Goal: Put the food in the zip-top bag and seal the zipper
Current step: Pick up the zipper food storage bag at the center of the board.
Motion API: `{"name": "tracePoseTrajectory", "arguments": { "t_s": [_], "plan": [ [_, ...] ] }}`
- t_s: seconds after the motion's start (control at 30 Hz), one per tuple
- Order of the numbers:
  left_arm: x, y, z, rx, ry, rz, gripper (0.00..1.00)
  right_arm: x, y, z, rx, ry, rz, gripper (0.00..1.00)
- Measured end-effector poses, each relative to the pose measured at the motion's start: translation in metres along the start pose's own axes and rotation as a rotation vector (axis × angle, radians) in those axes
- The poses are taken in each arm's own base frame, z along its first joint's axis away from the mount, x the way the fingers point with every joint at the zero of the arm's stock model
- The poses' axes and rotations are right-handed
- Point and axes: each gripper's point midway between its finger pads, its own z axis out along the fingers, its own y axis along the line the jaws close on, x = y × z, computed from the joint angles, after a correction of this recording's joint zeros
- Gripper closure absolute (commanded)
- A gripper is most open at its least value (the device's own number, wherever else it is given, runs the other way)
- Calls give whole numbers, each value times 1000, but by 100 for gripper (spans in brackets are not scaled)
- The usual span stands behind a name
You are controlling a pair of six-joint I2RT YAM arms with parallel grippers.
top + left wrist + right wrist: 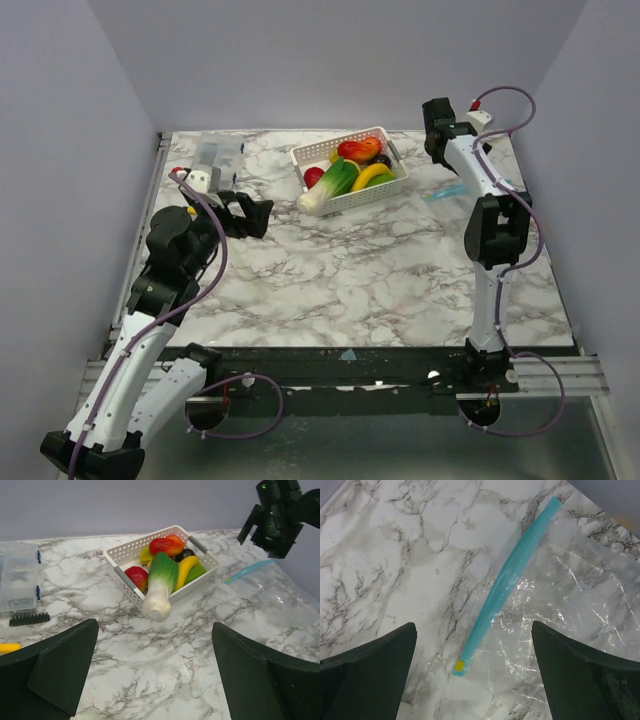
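Right end effector gapes above the zipper; left end effector gapes toward the food.

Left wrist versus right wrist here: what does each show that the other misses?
Left wrist only: the white basket holding the food, the leek overhanging its rim, the clear box, and the right gripper. Right wrist only: a close view of the small yellow tab at one end of the zipper. Both: the zipper and the zip-top bag lying on the marble table.
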Motion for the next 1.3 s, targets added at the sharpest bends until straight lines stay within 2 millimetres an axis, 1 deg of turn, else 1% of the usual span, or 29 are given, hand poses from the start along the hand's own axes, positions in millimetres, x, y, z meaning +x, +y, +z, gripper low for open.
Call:
{"name": "tracePoseTrajectory", "arguments": {
  "t_s": [0.1,0.2,0.3,0.47,0.53,0.63,0.77,0.87,0.9,0.93,1.0,1.03,1.13,1.17,1.2,1.3],
  "plan": [
    [7,-13,-1,42,26,10,2,11,4,21,66,-6,-42,0],
    [14,-22,0,73,49,22,1,25,-1,39,125,-13,-94,0],
    [21,-29,1,98,74,28,1,33,-7,54,178,-26,-144,0],
    [24,-38,0,130,86,39,1,39,-20,72,250,-45,-216,0],
    [25,-40,0,137,88,42,2,41,-23,78,267,-47,-231,4],
    [26,-42,-1,143,89,47,1,43,-27,84,275,-45,-246,8],
    [26,-43,-1,147,90,48,1,45,-29,92,278,-47,-244,21],
    [26,-43,-1,147,89,49,2,59,-32,100,271,-25,-249,33],
    [26,-43,-1,147,89,49,2,66,-34,103,272,-19,-252,39],
    [26,-43,-1,147,90,48,1,67,-35,105,276,-31,-244,46],
    [26,-43,-1,147,90,49,1,69,-36,102,256,-28,-225,62],
    [26,-43,-1,147,91,49,1,73,-37,100,243,-15,-220,72],
    [27,-43,0,147,93,49,1,81,-43,96,228,12,-219,93],
    [28,-43,0,147,94,49,2,83,-45,94,224,20,-217,97],
    [29,-43,0,146,96,48,1,84,-48,91,221,27,-217,99],
    [31,-42,2,144,104,48,2,81,-58,76,204,41,-209,99]
  ]
}}
